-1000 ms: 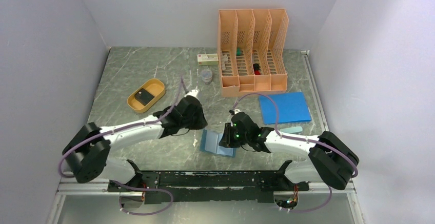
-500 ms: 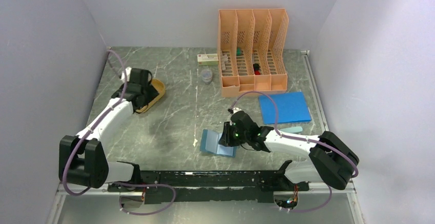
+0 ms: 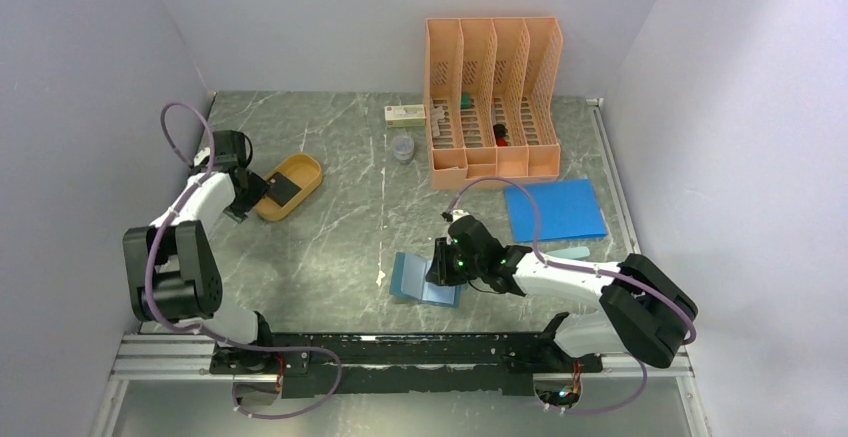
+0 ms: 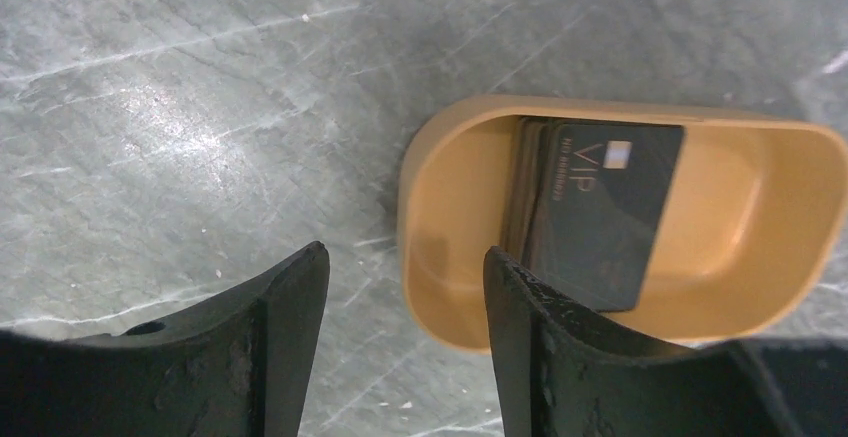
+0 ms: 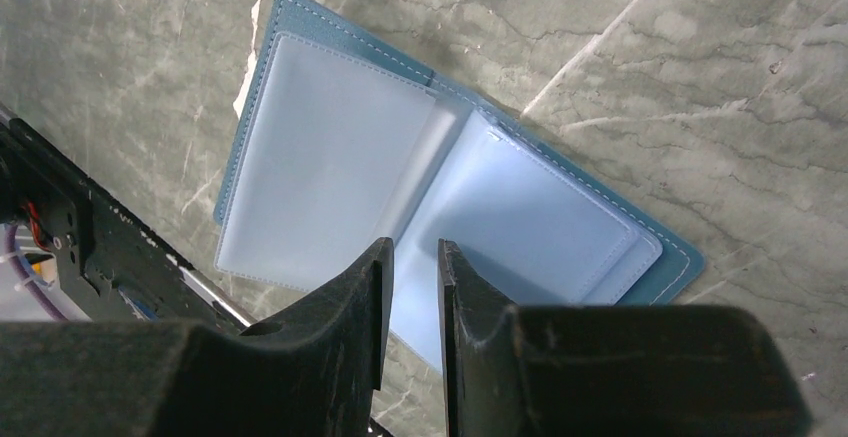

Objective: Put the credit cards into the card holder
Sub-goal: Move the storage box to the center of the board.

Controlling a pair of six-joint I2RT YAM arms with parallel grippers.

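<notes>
Left claw (image 4: 405, 257) spread, empty; credit cards (image 4: 600, 212) in orange tray (image 4: 415, 207), just right of jaws. Right claw (image 5: 410, 257) part open over card holder (image 5: 330, 157), empty.

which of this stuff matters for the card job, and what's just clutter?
Job: credit cards, stacked in the orange tray; card holder, lying open.
Lying about: file rack, blue sheet, white box, small cup.

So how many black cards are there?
1 shows plainly: the top card, marked VIP, lying in the orange tray. Edges under it suggest a stack, so more are probably hidden there; I cannot count them.
</notes>
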